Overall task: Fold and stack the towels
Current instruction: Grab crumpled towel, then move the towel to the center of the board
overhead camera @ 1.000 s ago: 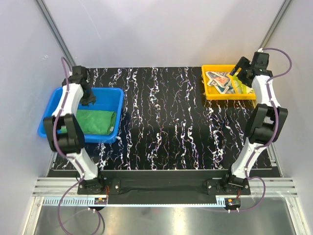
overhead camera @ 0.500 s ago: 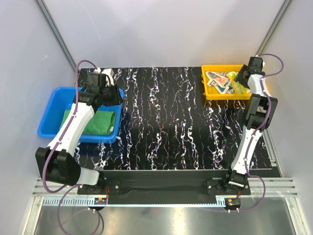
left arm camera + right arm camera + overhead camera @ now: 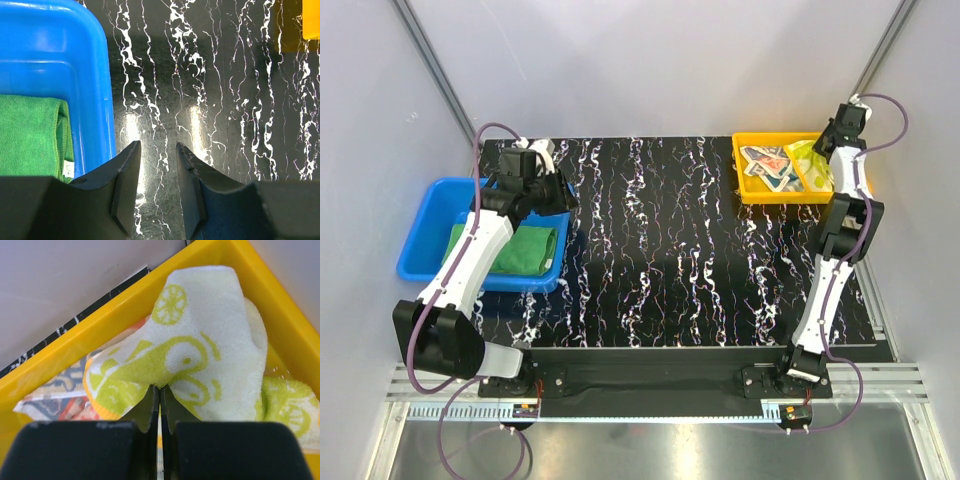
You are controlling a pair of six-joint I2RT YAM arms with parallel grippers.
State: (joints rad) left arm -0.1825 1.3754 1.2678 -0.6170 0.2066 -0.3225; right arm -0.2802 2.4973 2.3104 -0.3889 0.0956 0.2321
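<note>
A folded green towel (image 3: 515, 248) (image 3: 30, 135) lies in the blue bin (image 3: 420, 215) (image 3: 95, 75). My left gripper (image 3: 558, 190) (image 3: 157, 145) hovers just right of the bin's far right corner, over the black marbled table, open with nothing between its fingers. In the yellow bin (image 3: 785, 198) (image 3: 90, 335) at the back right lie a pale yellow towel with green cartoon print (image 3: 812, 160) (image 3: 210, 355) and a cream printed towel (image 3: 768, 165) (image 3: 55, 395). My right gripper (image 3: 828, 148) (image 3: 160, 387) is shut on a pinched fold of the pale yellow towel, which bulges up above the fingertips.
The black marbled table (image 3: 660, 250) stretches between the two bins. White enclosure walls stand close behind the yellow bin and along both sides. The right arm reaches tall and nearly straight to the back right corner.
My right gripper has closed on the pale yellow towel. The left arm came out of the blue bin to its right rim, then held almost still.
</note>
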